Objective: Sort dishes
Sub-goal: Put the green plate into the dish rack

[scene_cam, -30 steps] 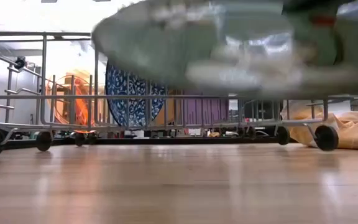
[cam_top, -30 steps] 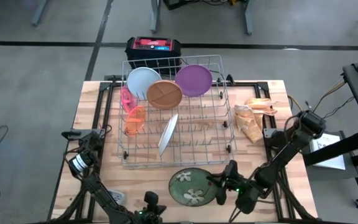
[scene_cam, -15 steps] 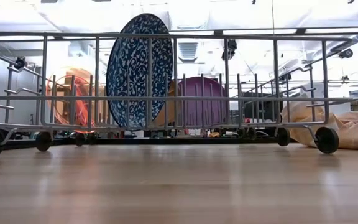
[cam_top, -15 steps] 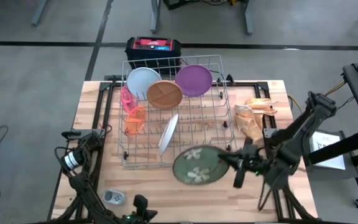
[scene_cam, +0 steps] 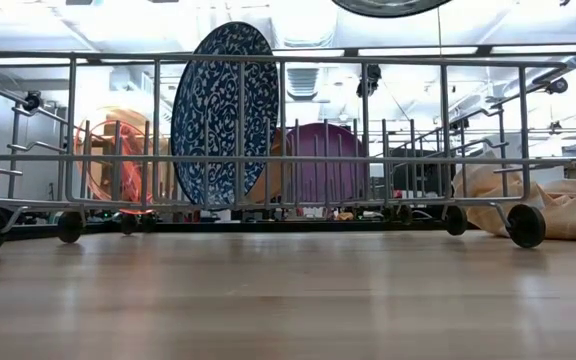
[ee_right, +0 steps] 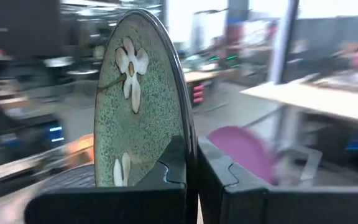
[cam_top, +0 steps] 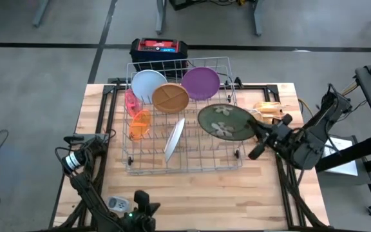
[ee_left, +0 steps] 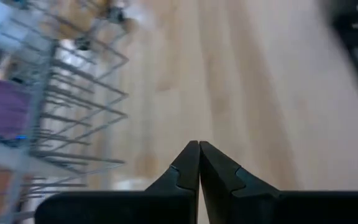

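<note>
Our right gripper (ee_right: pixel 190 163) has its two dark fingers pinched tight on the rim of the dark green round plate with white flowers (cam_top: pixel 227 122), carrying it in the air above the right end of the silver wire dish rack (cam_top: pixel 230 158). In the right wrist view that plate (ee_right: pixel 132 99) stands on edge between the fingers. In the low view only its lower rim (scene_cam: pixel 388 7) shows, above the rack's top rail.

Inside the rack, a blue-and-white patterned round plate (cam_top: pixel 174 138) stands on edge near the middle, towards the front; in the low view it (scene_cam: pixel 224 112) rises just above the top rail. Along the rack's far side stand a white round plate (cam_top: pixel 145 84) at the left, a brown divided round plate (cam_top: pixel 170 98) overlapping it, and a purple round plate (cam_top: pixel 200 82) towards the right. A small translucent pink cup (cam_top: pixel 132 102) and a small translucent orange cup (cam_top: pixel 140 124) lie at the rack's left end.

The rack sits on the wooden table (cam_top: pixel 192 193), nearer its far edge. Crumpled brown paper (cam_top: pixel 261 125) lies by the table's right edge, and a small grey-white device (cam_top: pixel 118 204) sits near the front left corner.

Our left gripper (ee_left: pixel 199 163) has its fingers fully together, holding nothing, low over bare wood near the table's front left corner.
</note>
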You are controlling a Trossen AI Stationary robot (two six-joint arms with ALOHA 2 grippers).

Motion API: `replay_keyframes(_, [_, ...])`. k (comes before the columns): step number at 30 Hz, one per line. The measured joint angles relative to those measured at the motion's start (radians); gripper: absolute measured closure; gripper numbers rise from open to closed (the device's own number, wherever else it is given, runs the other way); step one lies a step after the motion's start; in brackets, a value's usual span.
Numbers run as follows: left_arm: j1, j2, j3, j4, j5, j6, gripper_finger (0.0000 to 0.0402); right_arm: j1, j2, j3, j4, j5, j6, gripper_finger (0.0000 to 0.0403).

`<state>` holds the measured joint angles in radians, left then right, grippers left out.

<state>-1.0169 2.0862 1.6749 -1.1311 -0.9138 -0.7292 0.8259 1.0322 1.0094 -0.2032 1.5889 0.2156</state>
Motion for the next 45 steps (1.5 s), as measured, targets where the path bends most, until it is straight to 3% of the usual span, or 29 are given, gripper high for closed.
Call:
replay_keyframes(10, [0.053,-0.039,0.000,-0.154,-0.049,-0.075,0.0401,-0.201,0.018,0.000,0.000,-0.019,-0.160,0.0403])
replay_keyframes(18, [0.086,-0.039,0.000,-0.267,-0.049,-0.150,0.0401,-0.304,0.082,-0.004,-0.002,-0.022,-0.135,0.0403])
replay_keyframes(22, [0.093,-0.039,0.000,-0.330,-0.062,-0.200,0.0401,-0.328,0.114,-0.004,-0.003,-0.145,-0.110,0.0403])
replay_keyframes(26, [0.093,-0.039,0.000,-0.372,-0.073,-0.234,0.0401,-0.357,0.109,-0.002,-0.002,-0.348,-0.381,0.0403])
replay_keyframes(34, [0.093,-0.041,0.000,-0.441,-0.074,-0.303,0.0401,-0.379,-0.011,0.076,-0.022,-0.419,-0.690,0.0403])
replay_keyframes(40, [0.095,-0.047,0.000,-0.441,-0.118,-0.305,0.0401,-0.403,-0.077,0.133,-0.300,-0.831,-1.127,0.0403])
replay_keyframes(45, [0.098,-0.056,0.000,-0.441,-0.141,-0.304,0.0401,-0.417,-0.066,0.128,-0.301,-0.880,-1.376,0.0403])
